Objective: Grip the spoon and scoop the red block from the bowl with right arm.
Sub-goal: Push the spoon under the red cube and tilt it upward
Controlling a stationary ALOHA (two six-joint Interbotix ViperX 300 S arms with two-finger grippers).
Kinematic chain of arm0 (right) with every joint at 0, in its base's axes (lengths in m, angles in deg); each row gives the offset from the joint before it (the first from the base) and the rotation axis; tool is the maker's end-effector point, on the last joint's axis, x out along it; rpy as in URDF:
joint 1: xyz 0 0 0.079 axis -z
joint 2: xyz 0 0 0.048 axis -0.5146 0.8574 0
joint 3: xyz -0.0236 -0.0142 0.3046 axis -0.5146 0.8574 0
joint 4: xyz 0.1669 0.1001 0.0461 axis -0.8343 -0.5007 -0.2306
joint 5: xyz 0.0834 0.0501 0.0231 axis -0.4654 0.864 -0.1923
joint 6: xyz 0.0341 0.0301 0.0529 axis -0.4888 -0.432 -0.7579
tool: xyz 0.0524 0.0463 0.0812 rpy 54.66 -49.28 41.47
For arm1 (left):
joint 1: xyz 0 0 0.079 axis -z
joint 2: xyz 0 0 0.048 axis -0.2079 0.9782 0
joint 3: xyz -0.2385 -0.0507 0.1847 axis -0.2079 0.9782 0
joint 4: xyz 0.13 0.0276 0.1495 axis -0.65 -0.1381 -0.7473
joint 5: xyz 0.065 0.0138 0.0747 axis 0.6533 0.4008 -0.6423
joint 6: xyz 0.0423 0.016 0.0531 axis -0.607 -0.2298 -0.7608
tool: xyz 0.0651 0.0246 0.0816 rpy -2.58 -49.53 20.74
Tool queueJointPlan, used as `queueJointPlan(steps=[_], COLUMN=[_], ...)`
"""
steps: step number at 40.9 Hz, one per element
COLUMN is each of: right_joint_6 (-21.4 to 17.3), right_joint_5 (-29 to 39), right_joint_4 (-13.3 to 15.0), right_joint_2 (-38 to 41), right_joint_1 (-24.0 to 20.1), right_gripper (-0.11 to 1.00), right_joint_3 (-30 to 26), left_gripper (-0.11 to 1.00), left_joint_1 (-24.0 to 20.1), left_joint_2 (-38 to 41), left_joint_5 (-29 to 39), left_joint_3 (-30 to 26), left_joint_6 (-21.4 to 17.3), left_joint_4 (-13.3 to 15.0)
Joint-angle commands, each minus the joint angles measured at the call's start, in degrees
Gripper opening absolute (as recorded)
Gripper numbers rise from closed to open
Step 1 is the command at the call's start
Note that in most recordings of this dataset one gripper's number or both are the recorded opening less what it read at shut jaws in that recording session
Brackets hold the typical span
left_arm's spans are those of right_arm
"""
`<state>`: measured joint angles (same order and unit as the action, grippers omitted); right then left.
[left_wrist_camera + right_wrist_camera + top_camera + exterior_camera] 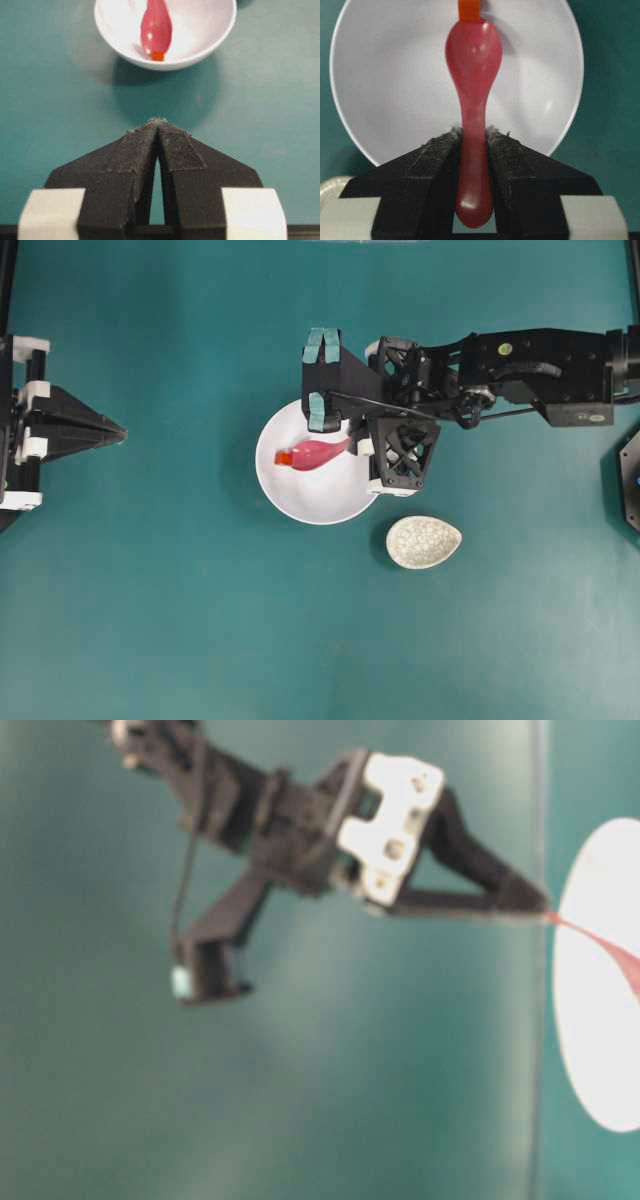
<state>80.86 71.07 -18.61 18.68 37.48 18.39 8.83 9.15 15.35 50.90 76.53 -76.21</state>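
The white bowl (300, 512) stands at the table's middle. The pink spoon (318, 452) lies over its inside, with its handle pointing right. My right gripper (353, 445) is shut on the spoon's handle at the bowl's right rim. In the right wrist view the gripper (474, 132) clamps the handle of the spoon (474, 55) over the bowl (385, 75). The red block (469, 10) sits in the bowl, touching the spoon's tip, and it also shows in the overhead view (284, 457). My left gripper (120, 430) is shut and empty far to the left, apart from the bowl (200, 54).
A small cream crackle-patterned oval dish (424, 541) lies just right of and below the bowl. The right arm's black links and cables (520, 370) stretch in from the right edge. A dark fixture (630, 480) sits at the right edge.
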Motion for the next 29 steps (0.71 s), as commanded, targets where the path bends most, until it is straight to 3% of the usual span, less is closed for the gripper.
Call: queueJointPlan(steps=[1, 17, 29], right_joint_6=[0.18, 3.69, 3.87], right_joint_5=[-0.79, -1.85, -3.87], right_joint_4=[0.0, 0.09, -0.18], right_joint_2=[-0.88, -0.88, -0.97], right_joint_1=[-0.35, -0.88, -0.88], right_gripper=[0.25, 0.25, 0.25], right_joint_3=[-1.58, -1.58, -1.67], left_gripper=[0.0, 0.0, 0.0], left_joint_1=[-0.18, -0.18, -0.18], left_joint_2=[0.35, 0.35, 0.44], left_joint_5=[-0.35, -0.26, -0.26], left_joint_3=[-0.97, -0.97, -0.97], left_joint_6=[-0.18, -0.18, -0.18], left_joint_4=[-0.18, -0.18, -0.18])
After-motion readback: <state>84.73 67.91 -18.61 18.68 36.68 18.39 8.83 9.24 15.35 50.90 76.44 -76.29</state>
